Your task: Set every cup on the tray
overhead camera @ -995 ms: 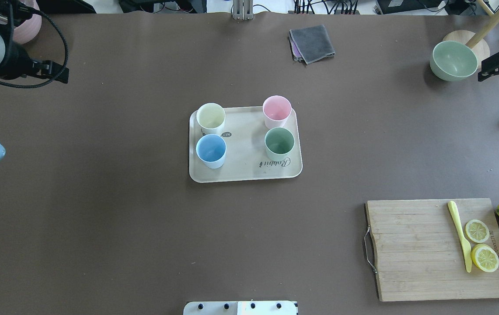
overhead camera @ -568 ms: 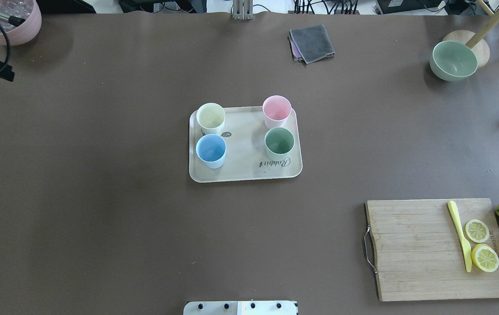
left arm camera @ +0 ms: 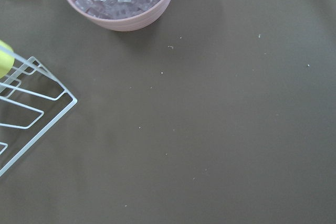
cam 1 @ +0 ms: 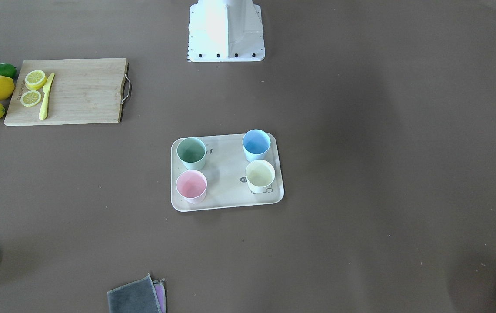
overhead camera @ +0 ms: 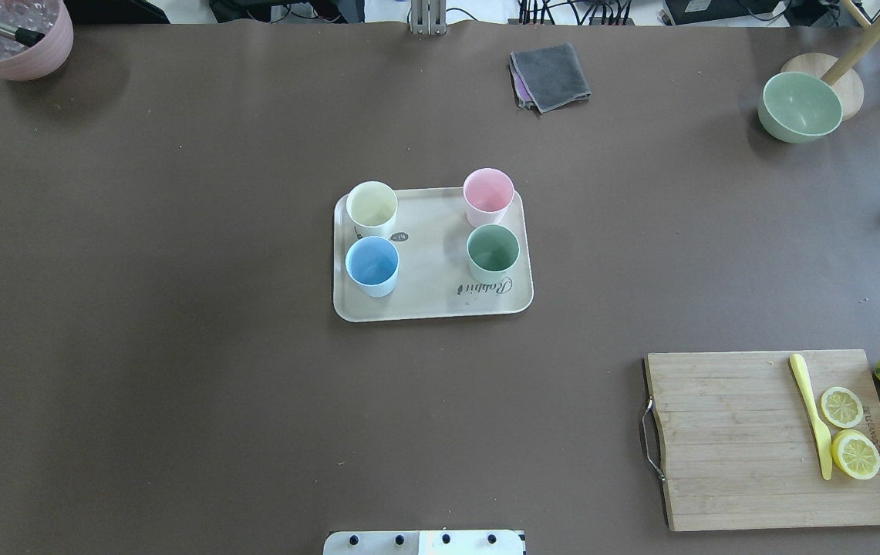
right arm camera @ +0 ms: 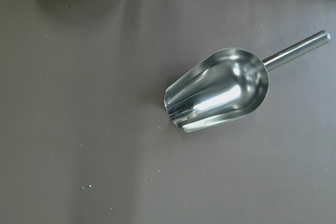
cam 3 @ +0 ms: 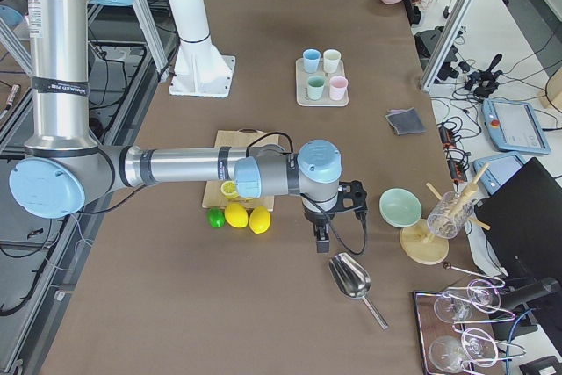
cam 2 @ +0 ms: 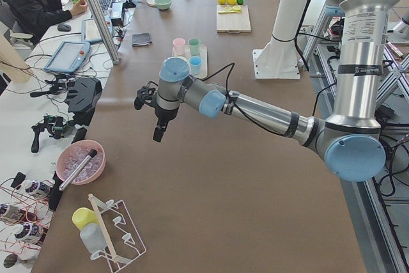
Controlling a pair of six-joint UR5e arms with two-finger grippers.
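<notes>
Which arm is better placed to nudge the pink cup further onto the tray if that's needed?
Right, slightly: the pink cup stands in the tray's right half. Yet the right arm and left arm both hang far off at the table's ends.

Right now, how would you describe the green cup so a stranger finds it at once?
Find the cream tray in the middle of the brown table. On it, the green cup stands right by the "Rabbit" lettering. Its three neighbours are pink, blue and yellow.
</notes>
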